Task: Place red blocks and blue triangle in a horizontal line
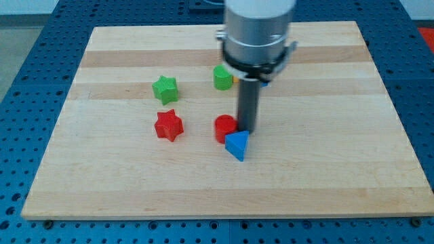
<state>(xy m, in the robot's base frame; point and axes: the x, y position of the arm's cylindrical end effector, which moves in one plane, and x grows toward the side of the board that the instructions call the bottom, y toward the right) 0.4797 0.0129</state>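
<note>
A red star block lies left of the board's middle. A red round block lies to its right, partly hidden by the blue triangle. A blue triangle block sits just below and right of the red round block, touching or nearly touching it. My tip stands at the right side of the red round block and just above the blue triangle.
A green star block lies above the red star. A green block sits beside the arm's body, with a sliver of orange and of blue showing behind the arm. The wooden board rests on a blue perforated table.
</note>
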